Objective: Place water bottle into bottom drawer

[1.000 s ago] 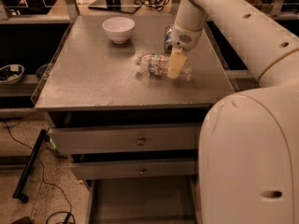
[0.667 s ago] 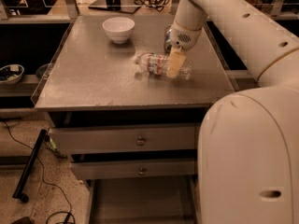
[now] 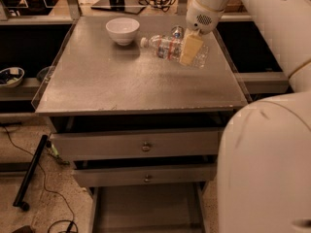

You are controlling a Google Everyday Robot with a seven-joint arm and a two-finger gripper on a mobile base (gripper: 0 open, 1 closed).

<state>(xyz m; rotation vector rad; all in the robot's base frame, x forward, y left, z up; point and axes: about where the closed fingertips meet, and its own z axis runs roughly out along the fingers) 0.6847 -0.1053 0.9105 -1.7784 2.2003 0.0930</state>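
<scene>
The water bottle (image 3: pixel 164 46) is a clear ribbed bottle with a white cap pointing left and a red-white-blue label. It hangs tilted above the back right of the grey tabletop (image 3: pixel 121 81). My gripper (image 3: pixel 192 51) reaches down from the white arm and is shut on the bottle's right end; a pale yellow finger (image 3: pixel 190 48) covers that part. The bottom drawer (image 3: pixel 146 208) stands pulled out at the bottom of the cabinet, showing a flat grey floor and side rails.
A white bowl (image 3: pixel 122 30) sits at the back left of the top. A short silver-blue can (image 3: pixel 177 31) stands behind the bottle. Two drawer fronts with brass knobs (image 3: pixel 146 146) sit above the open one. My white base (image 3: pixel 267 169) fills the right foreground. Cables lie on the floor at left.
The gripper has risen with the water bottle in it. The bottle, which lay on the tabletop before, is now off it and higher in view. The bowl has not moved.
</scene>
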